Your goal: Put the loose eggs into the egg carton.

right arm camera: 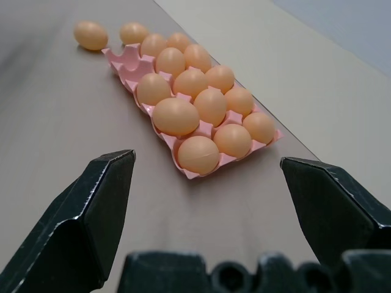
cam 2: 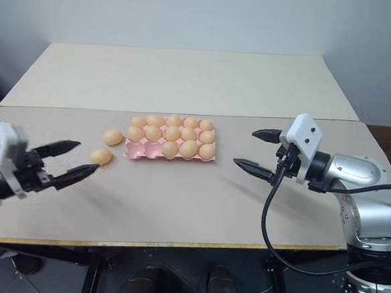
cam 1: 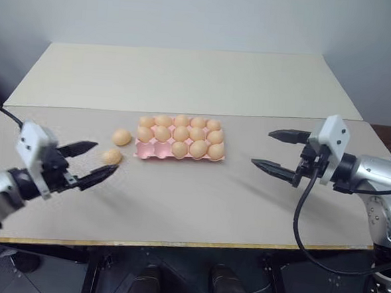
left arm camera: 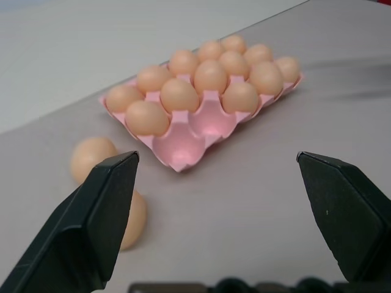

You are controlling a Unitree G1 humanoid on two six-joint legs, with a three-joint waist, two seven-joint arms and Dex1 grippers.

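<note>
Two loose eggs left on table; both grippers empty, jaws spread wide.

The egg carton [cam 1: 180, 150] lay mid-table, thirteen cups filled, the two near-row cups at its left end vacant. Two loose eggs [cam 1: 112, 156] [cam 1: 121, 136] sat on the table [cam 1: 178, 199] just left of it. Left gripper [cam 1: 90, 161] hovered near the nearer egg, not touching; right gripper [cam 1: 280, 152] stood well right of the carton.

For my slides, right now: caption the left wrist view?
Open left gripper faces the pink egg carton, two loose eggs beside it on the table.
</note>
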